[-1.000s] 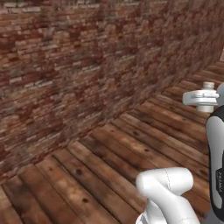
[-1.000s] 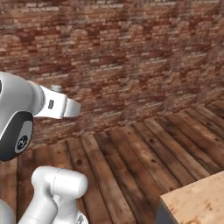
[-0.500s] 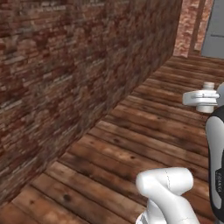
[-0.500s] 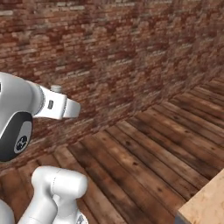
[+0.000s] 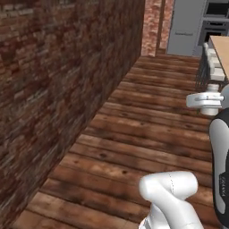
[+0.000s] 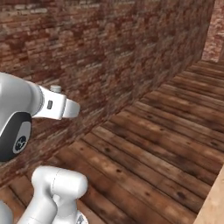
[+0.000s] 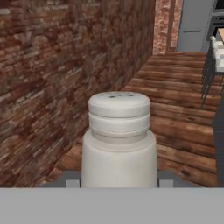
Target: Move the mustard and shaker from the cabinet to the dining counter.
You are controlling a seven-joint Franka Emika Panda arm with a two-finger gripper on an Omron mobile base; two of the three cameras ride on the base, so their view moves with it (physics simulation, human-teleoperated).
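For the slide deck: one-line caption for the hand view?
Shaker upright in the gripper, brick wall alongside, stools ahead over wood floor.

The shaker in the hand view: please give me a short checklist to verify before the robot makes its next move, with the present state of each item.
1. Pale grey cylindrical shaker sits between the pincer tips: ok.
2. Shaker stands upright in the grip: ok.
3. Light wood-grain dining counter is in sight ahead, right: ok.
4. Dark wooden plank floor toward the counter is free of obstacles: ok.
5. Red-brown brick wall keeps apart from the arm: ok.
6. Free spot on the counter top for the shaker: cannot tell.
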